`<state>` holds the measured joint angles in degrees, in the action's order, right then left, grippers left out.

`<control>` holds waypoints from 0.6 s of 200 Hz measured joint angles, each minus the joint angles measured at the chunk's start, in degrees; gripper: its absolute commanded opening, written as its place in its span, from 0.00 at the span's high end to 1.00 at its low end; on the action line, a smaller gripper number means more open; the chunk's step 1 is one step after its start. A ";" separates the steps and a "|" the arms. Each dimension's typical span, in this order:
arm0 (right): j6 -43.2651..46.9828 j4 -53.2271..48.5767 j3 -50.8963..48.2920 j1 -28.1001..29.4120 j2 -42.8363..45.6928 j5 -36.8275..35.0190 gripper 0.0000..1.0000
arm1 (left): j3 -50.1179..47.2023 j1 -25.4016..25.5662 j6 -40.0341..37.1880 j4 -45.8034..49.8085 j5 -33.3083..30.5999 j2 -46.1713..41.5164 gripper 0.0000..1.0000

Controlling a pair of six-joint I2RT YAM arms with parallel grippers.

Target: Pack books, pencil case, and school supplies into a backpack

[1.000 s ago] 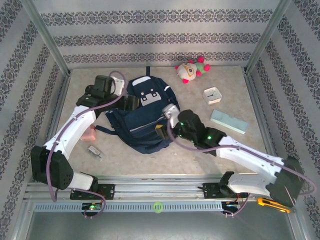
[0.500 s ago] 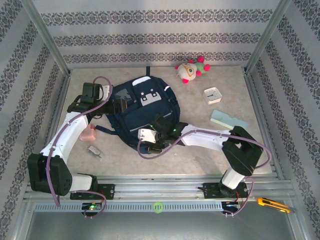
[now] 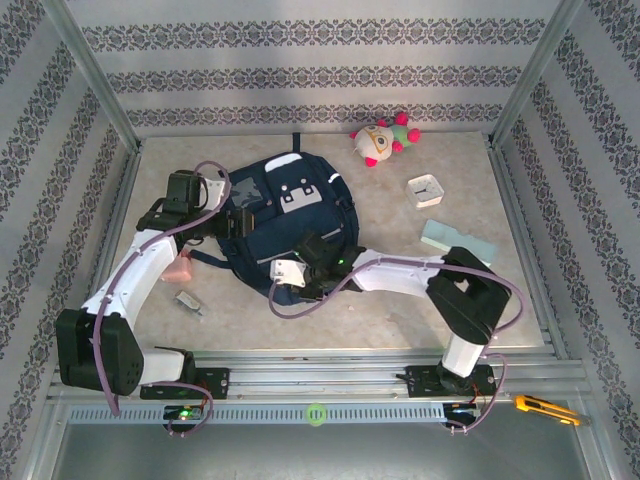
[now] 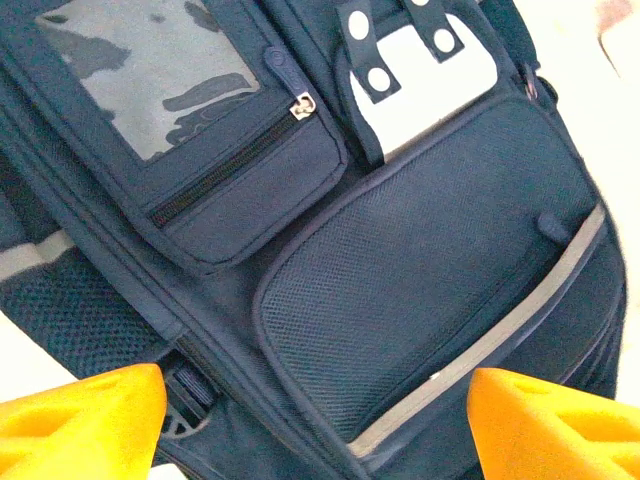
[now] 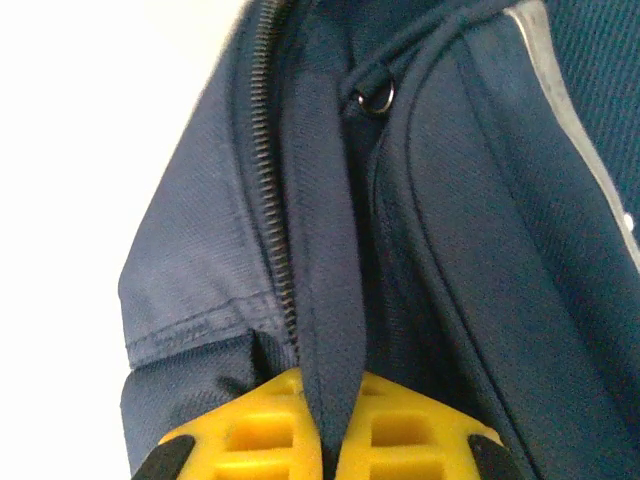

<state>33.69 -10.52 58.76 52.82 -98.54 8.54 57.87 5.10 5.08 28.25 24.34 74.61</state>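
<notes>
My right gripper (image 5: 335, 425) is clamped on the large navy-blue fabric backpack (image 3: 290, 228). Its yellow pads pinch what looks like a fabric strip beside the zipper teeth, at the bag's near edge. My left gripper (image 4: 320, 430) hangs over the bag's mesh front pocket (image 4: 420, 290), fingers spread wide, holding nothing. The backpack lies flat mid-table. The long, flat mint-green pencil case (image 3: 458, 243) sits well off to its right, and the soft pink block (image 3: 180, 268) is near its left side.
</notes>
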 measured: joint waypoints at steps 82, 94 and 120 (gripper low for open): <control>-0.09 -8.13 -5.31 -20.48 25.18 15.28 1.00 | -16.48 0.11 -6.56 -20.94 11.52 -3.58 0.27; -0.09 -8.66 -5.40 -22.47 25.55 16.96 1.00 | -19.91 0.31 -3.26 -25.79 11.89 -3.63 0.28; -0.07 -9.42 -5.68 -25.44 25.57 19.02 1.00 | -25.46 1.25 1.20 -32.48 11.47 -4.74 0.36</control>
<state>33.63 -19.94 53.08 27.38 -72.97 27.55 32.40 6.35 6.28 -4.23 35.81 69.87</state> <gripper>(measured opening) 0.056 0.700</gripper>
